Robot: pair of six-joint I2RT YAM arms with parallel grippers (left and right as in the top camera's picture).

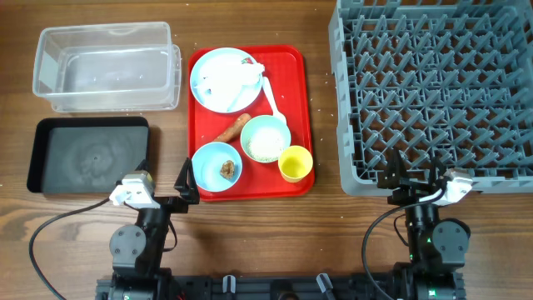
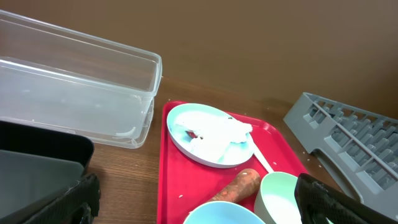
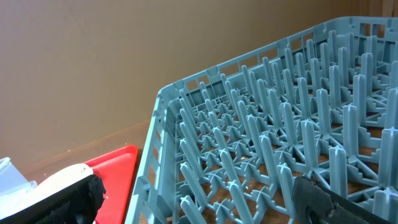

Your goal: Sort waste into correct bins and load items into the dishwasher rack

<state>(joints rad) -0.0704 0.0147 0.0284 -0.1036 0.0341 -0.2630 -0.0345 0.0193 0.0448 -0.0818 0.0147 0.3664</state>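
End effectors wait at 8 and 4 o'clock over the tabletop (image 1: 250,237): left end effector (image 1: 165,177) and right end effector (image 1: 413,175), both spread wide and empty. Mid-table, the red tray (image 1: 296,83) carries a blue bowl (image 1: 204,162), yellow cup (image 1: 295,163), green bowl (image 1: 245,142) and sausage (image 1: 233,129). Farther back lie the plate (image 1: 204,79), tissue (image 1: 237,79) and spoon (image 1: 273,98). The black tray (image 1: 87,154) sits at 9, the clear tub (image 1: 107,67) at 10, and the rack (image 1: 433,92) at 2.

Both the left arm (image 1: 133,244) and right arm (image 1: 437,237) are black, with round joint housings, white wrist blocks, thin black looping cables and dark fingers (image 2: 323,202)
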